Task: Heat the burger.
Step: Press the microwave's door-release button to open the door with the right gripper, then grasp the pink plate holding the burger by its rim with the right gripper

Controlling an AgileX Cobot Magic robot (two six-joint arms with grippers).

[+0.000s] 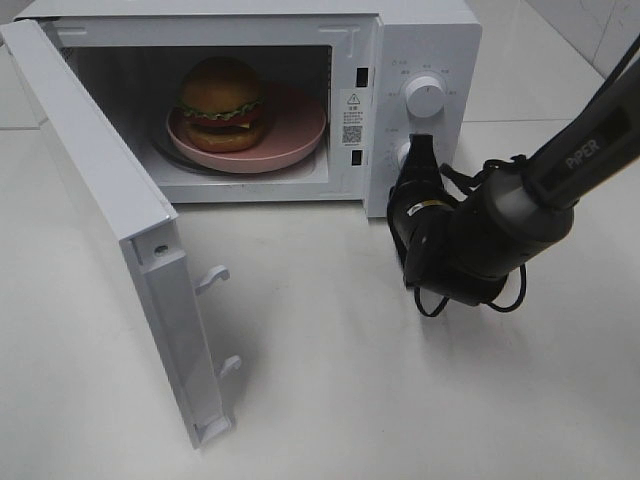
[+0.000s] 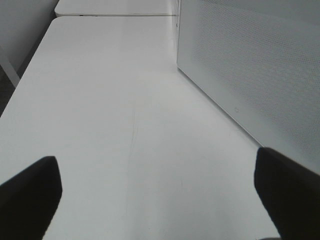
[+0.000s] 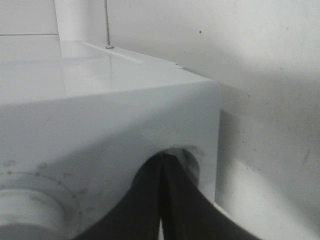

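White bench (image 1: pixel 400 400), white wall behind; white microwave (image 1: pixel 455 60) at the back of the bench, its door (image 1: pixel 90 190) swung wide open to the left. The burger (image 1: pixel 222 105) sits on the pink plate (image 1: pixel 300 125) inside the cavity, upright and clear of the walls. Right gripper (image 1: pixel 420 148) is pinched fully together with nothing between its fingers, tips up against the control panel at the lower knob (image 1: pixel 405 157), below the upper knob (image 1: pixel 425 96). The right wrist view is too close and dim to say whether the tips actually touch it. Left gripper (image 2: pixel 160 197) is spread wide and holds nothing, low over bare bench beside a perforated white panel (image 2: pixel 260 65), probably the door's outer face. Judgement: loading looks done, closing and timing not yet. Risks from here: (1) working the knob with the door open would most likely heat nothing, or waste the timer. (2) Tips pressed together cannot grasp a round knob, so a turn by side pressure may slip off or shove the whole oven back. (3) A hard push on the door could slide the microwave, or leave the latch hooks (image 1: pixel 215 278) short of seating. (4) The right arm sits near the door's closing edge, so a swing could snag its loose cable (image 1: pixel 430 300).
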